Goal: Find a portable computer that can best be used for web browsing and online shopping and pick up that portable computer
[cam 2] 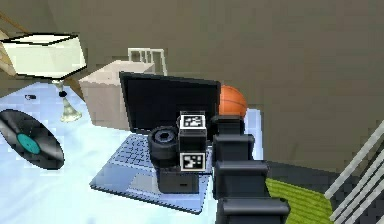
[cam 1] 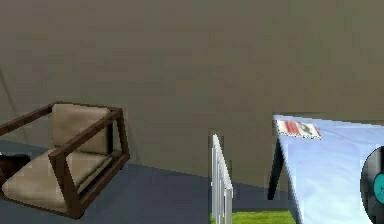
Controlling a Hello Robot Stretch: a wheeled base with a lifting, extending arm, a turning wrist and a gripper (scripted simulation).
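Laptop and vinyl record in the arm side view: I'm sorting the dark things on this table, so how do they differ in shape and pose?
The laptop is rectangular with a grey keyboard deck; the record is a round black disc with a teal label. The laptop's dark screen stands upright, while the record is tilted at an angle. Both rest on the pale blue table.

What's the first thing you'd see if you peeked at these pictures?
The open laptop on the pale table in the arm side view, with the robot's dark tool in front of it. Then the orange ball behind it, and the brown armchair at the forward view's left.
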